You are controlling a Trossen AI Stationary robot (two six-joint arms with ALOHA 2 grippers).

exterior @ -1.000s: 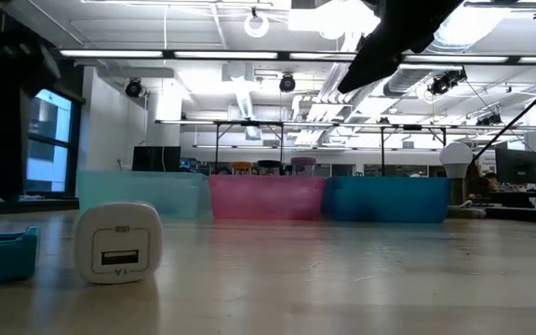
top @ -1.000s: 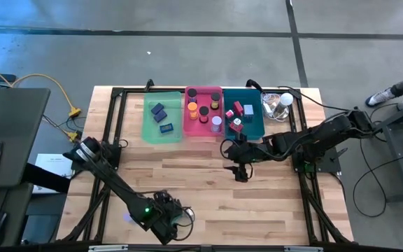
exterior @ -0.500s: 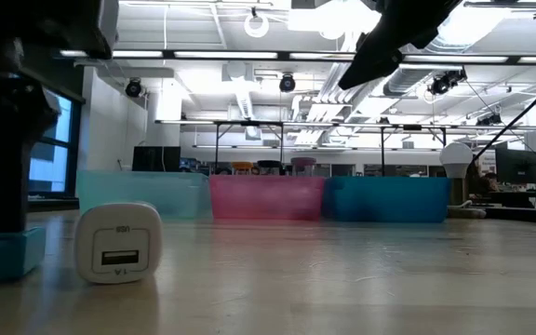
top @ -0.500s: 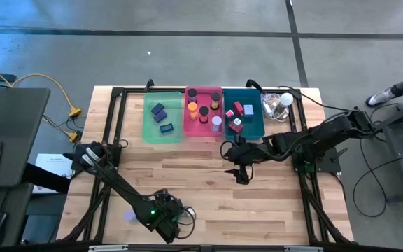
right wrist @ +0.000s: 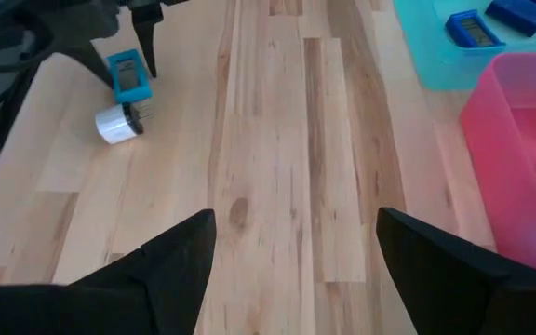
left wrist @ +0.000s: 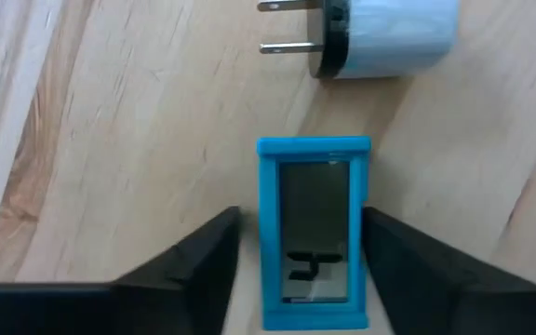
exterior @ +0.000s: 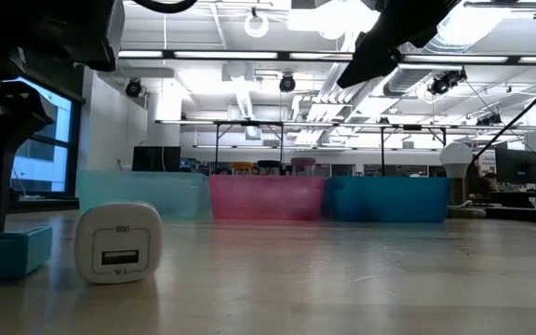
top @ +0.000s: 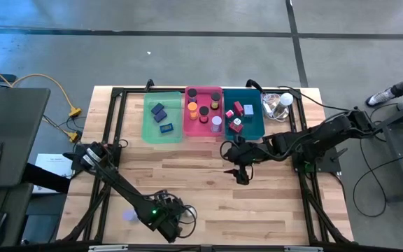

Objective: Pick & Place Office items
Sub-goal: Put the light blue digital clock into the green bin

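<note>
A blue block with a grey window (left wrist: 314,233) lies flat on the wooden table near its front edge, beside a white plug-in charger (left wrist: 389,37). In the low view the same blue block (exterior: 3,253) and charger (exterior: 119,242) show at the left. My left gripper (left wrist: 301,219) points down over the block, open, one finger along each long side. My right gripper (top: 240,171) hangs open above the table's middle, in front of the trays, with nothing between its fingers. Several small items lie in the green (top: 145,133), pink (top: 187,112) and teal (top: 261,129) trays. My left gripper comes at the blue block from above, its fingers lying along the block's two long sides. A strip of table shows between one finger (left wrist: 221,242) and the block. The other finger (left wrist: 380,242) meets the block's edge (left wrist: 368,233) in the picture; whether it touches, I cannot tell.
The three trays stand side by side at the far edge. A clear plastic lump with a white ball (top: 278,105) sits to their right. Bare wood stretches between the trays and the front edge. A black frame runs along the table's sides.
My left gripper has come down over the blue block near the front edge, and its fingers now reach the table beside it. The charger lies where it was, but the block has shifted a little toward it.
</note>
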